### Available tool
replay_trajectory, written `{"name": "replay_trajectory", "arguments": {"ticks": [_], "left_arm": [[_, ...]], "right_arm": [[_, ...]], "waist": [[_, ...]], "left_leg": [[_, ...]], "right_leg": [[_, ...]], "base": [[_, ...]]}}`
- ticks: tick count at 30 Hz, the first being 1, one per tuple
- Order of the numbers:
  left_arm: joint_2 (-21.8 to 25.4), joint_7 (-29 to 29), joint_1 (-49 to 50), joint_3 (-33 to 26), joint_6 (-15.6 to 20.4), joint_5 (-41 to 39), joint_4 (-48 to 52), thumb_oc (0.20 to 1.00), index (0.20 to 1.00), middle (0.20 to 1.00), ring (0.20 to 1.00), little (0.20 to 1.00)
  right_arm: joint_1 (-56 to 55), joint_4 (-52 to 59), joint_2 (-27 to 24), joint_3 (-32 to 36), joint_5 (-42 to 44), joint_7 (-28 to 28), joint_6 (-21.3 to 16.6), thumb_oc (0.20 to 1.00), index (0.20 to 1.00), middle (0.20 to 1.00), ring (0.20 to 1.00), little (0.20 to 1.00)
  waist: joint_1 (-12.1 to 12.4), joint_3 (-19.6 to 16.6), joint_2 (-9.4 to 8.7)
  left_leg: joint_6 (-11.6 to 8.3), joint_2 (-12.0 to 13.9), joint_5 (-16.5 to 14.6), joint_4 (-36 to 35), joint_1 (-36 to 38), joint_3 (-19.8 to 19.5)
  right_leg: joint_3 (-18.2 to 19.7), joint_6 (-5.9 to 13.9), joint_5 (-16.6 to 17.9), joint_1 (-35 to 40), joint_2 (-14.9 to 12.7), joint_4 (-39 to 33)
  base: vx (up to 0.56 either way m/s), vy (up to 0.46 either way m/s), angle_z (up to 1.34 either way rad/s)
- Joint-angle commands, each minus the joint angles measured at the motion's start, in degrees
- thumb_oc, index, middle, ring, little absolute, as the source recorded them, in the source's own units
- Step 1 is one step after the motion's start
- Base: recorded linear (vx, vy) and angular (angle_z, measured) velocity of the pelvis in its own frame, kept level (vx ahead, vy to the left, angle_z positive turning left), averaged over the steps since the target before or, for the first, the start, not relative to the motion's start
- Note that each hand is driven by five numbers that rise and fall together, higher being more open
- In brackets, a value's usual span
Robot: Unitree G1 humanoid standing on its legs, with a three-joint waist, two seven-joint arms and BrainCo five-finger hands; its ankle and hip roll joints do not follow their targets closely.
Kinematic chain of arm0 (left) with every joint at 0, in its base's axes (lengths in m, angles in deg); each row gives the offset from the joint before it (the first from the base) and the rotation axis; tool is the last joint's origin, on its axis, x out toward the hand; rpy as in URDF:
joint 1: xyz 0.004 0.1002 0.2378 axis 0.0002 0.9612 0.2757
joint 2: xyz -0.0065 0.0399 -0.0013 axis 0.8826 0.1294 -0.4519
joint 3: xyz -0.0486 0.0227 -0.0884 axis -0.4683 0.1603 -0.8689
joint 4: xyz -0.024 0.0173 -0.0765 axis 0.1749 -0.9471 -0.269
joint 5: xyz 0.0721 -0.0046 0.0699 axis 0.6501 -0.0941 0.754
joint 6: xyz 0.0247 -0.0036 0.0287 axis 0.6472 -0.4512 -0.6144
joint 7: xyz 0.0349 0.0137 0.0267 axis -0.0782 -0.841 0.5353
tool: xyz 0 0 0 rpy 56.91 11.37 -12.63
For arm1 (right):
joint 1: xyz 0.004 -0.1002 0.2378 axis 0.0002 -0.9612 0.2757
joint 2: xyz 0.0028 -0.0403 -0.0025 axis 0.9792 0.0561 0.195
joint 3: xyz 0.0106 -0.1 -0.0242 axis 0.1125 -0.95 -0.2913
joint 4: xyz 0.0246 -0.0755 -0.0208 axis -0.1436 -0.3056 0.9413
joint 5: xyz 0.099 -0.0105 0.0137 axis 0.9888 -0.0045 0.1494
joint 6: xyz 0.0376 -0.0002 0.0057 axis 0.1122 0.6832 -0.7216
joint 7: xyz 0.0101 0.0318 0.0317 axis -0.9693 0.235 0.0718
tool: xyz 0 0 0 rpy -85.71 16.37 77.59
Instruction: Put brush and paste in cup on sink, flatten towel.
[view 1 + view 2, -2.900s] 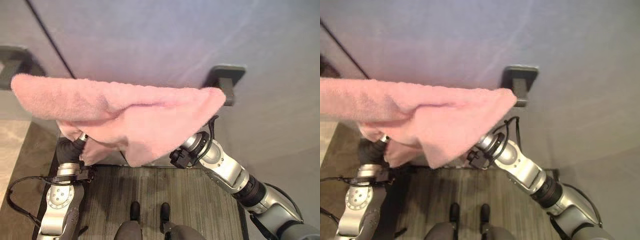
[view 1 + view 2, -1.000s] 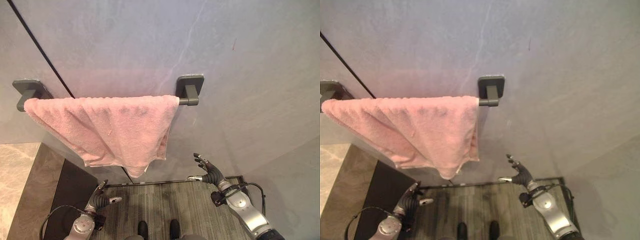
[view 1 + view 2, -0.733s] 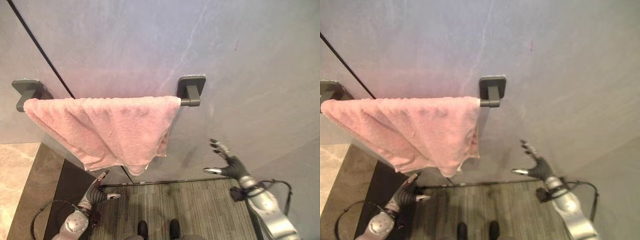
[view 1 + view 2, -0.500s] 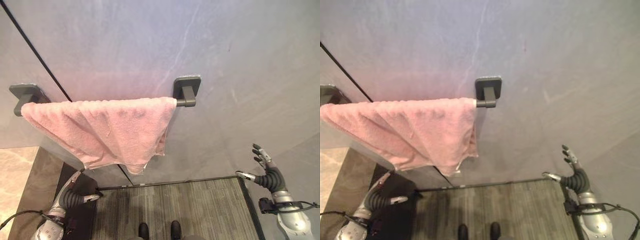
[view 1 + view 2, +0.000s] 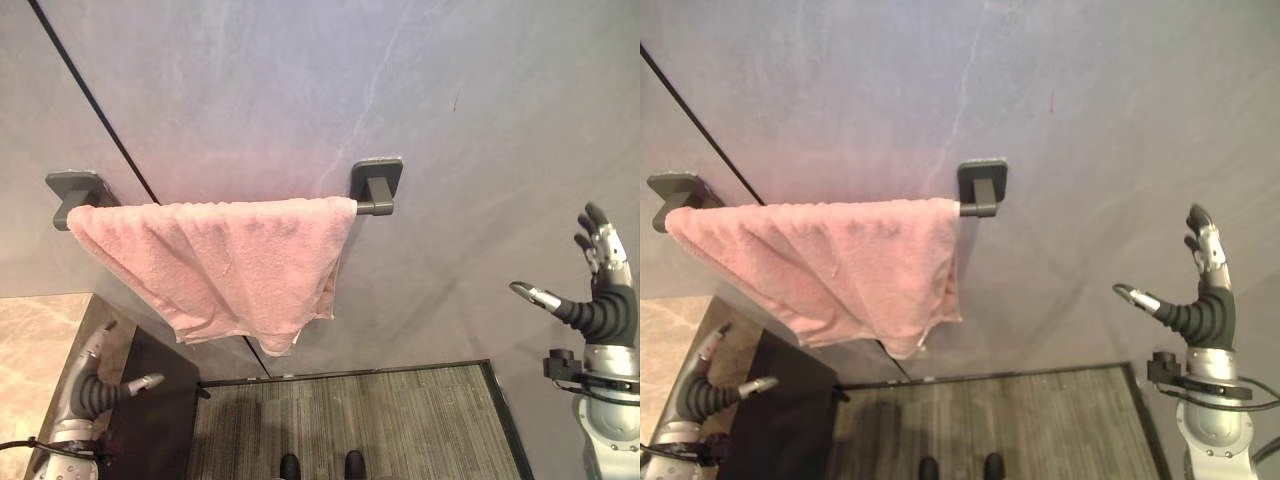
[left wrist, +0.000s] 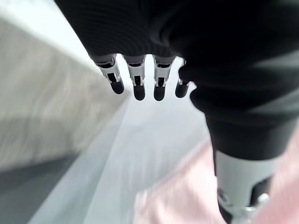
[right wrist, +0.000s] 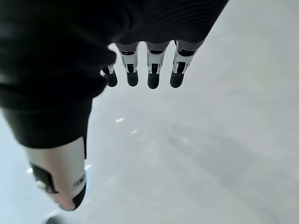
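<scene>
Both hands [image 5: 600,300] withdrawn from towel [image 5: 230,260].

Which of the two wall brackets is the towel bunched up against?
The left bracket: the towel covers the bar right up to it, while the right bracket has bare bar showing.

The towel [image 5: 230,265] is pink, nubby terry cloth. Its rail bracket [image 5: 377,181] looks matt dark metal or plastic. The wall [image 5: 480,120] is smooth, faintly veined grey.
</scene>
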Motion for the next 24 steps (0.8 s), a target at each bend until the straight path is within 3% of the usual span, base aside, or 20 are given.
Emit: {"name": "replay_trajectory", "arguments": {"ticks": [1,7,15,24], "left_arm": [[4.9,5.1,-1.2,-6.1,3.2,0.3,3.1,1.0,1.0,1.0,1.0,1.0],[7.5,8.1,-2.3,-12.2,3.6,2.8,10.1,1.0,1.0,1.0,1.0,1.0],[18.5,7.9,-1.5,-15.5,4.5,9.5,19.1,1.0,1.0,1.0,1.0,1.0],[26.3,6.6,-4.1,-11.5,4.5,10.3,21.6,1.0,1.0,1.0,1.0,1.0]], "right_arm": [[4.1,2.9,0.0,-1.9,-1.5,0.3,-3.5,1.0,1.0,1.0,1.0,1.0],[8.5,7.4,-5.9,-5.5,-2.1,2.1,-4.1,1.0,1.0,1.0,1.0,1.0],[18.4,9.7,-15.1,-13.2,-0.8,2.7,-4.3,1.0,1.0,1.0,1.0,1.0],[35.8,7.2,-20.3,-30.6,-0.6,5.8,-2.4,1.0,1.0,1.0,1.0,1.0]], "waist": [[1.4,-0.9,-4.18],[2.1,-0.7,-4.35],[3.0,-0.1,-4.6],[4.9,1.3,-4.96]], "left_leg": [[-2.26,0.6,-1.3,0.4,0.8,1.3],[-2.44,0.8,-1.7,1.2,1.4,1.6],[-2.77,1.4,-2.1,2.8,0.8,1.3],[-2.95,1.4,-2.5,4.8,-1.0,0.7]], "right_leg": [[0.4,10.68,5.8,-0.6,-14.7,1.7],[0.5,10.58,5.2,-0.1,-14.4,1.7],[0.7,10.02,4.7,0.1,-13.8,1.6],[0.1,9.77,4.9,0.1,-13.8,1.4]], "base": [[0.0,0.003,-0.05],[0.0,-0.001,-0.02],[0.0,-0.004,-0.01],[0.0,0.001,0.01]]}}
